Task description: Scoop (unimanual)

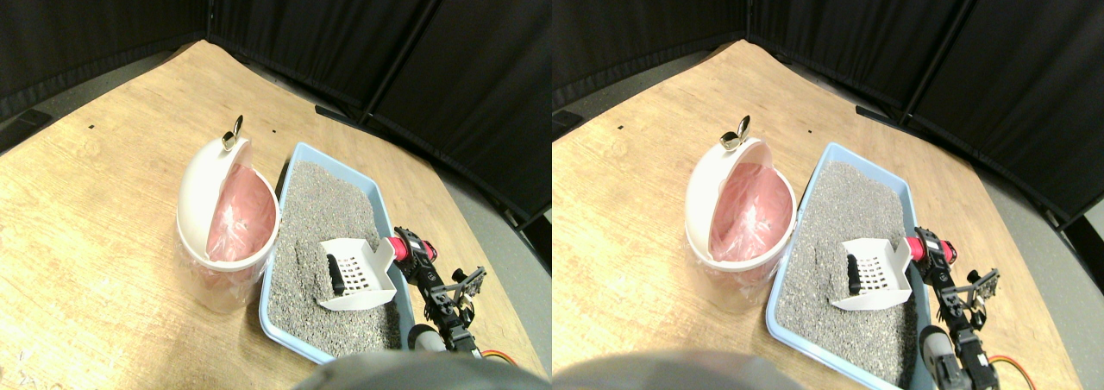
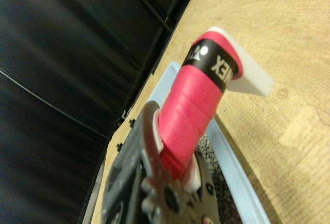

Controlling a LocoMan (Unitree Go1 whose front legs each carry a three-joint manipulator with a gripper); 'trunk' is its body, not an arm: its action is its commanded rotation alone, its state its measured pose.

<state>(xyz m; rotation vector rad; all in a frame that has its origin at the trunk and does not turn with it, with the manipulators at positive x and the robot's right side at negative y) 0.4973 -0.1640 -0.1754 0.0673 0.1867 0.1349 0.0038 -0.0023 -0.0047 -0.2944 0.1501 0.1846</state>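
Black curtains close off the back of the room, and a pale wooden tabletop (image 1: 95, 226) spreads out in front of them. On it sits a light blue litter tray (image 1: 295, 162) filled with grey litter (image 1: 332, 204), and touching its left side stands a white bin (image 1: 226, 226) with a pink liner (image 1: 237, 217) and its domed lid tipped open. A white slotted scoop (image 1: 355, 273) rests in the litter near the tray's right wall, a small dark lump (image 1: 334, 275) inside it. The right gripper (image 1: 412, 254) is at the scoop's pink wrapped handle (image 2: 193, 115), jaws clamped on it, as the wrist view shows.
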